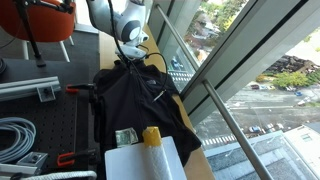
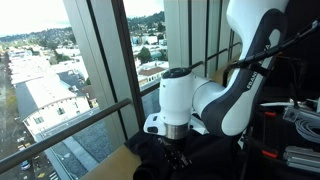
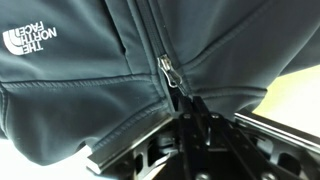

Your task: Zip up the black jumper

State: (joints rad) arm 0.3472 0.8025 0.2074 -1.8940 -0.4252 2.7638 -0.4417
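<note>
The black jumper lies rumpled on the table, also seen in an exterior view under the arm. In the wrist view its dark cloth fills the frame, with a white logo upside down at the upper left. The front zip runs down the middle, and the small pale zip pull points toward my fingers. Beyond the pull the zip line looks closed. My gripper is pressed down on the jumper right at the pull, fingers together and apparently pinching its end. It shows in both exterior views.
A yellow-capped object and a white box sit at the near end of the jumper. A black perforated board with white cables lies beside it. Window glass and a railing run along the table's edge.
</note>
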